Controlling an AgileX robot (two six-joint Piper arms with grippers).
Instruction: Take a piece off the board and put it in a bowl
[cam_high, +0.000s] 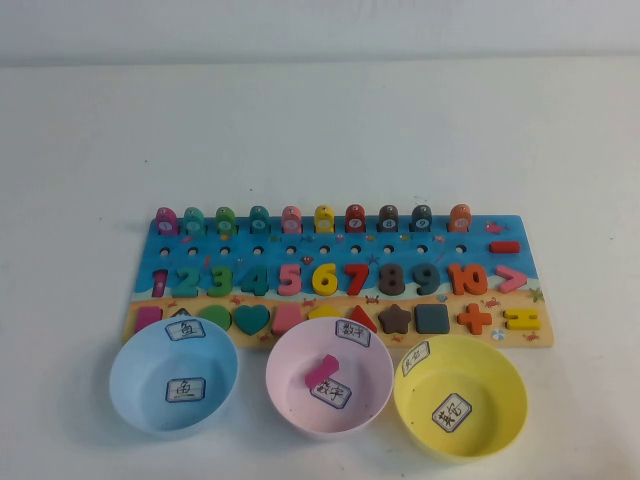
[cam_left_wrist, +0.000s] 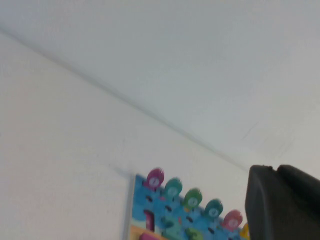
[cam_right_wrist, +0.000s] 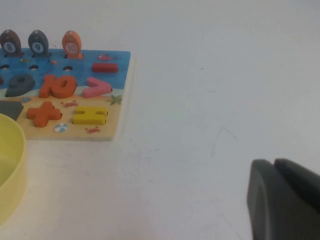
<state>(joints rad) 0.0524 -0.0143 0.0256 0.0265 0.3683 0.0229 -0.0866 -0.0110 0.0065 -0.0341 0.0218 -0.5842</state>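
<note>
The board (cam_high: 478, 240) lies across the middle of the table, with a row of upright pegs along its far edge. The piece, a magenta peg (cam_high: 166, 219), stands at the left end of that row and also shows in the left wrist view (cam_left_wrist: 155, 178). The light blue bowl (cam_high: 135, 385) sits in front of the board's left end and holds only its labels. My left gripper (cam_left_wrist: 274, 172) is shut on nothing, well away from the board's left far corner. My right gripper (cam_right_wrist: 274, 162) is shut over bare table, right of the board (cam_right_wrist: 120, 80). Neither arm shows in the high view.
A pink bowl (cam_high: 290, 390) with a flat pink block (cam_high: 322, 370) in it sits in front of the board's middle. A yellow bowl (cam_high: 500, 400) stands at the front right, its rim (cam_right_wrist: 12, 165) seen by the right wrist. White table stretches behind and beside the board.
</note>
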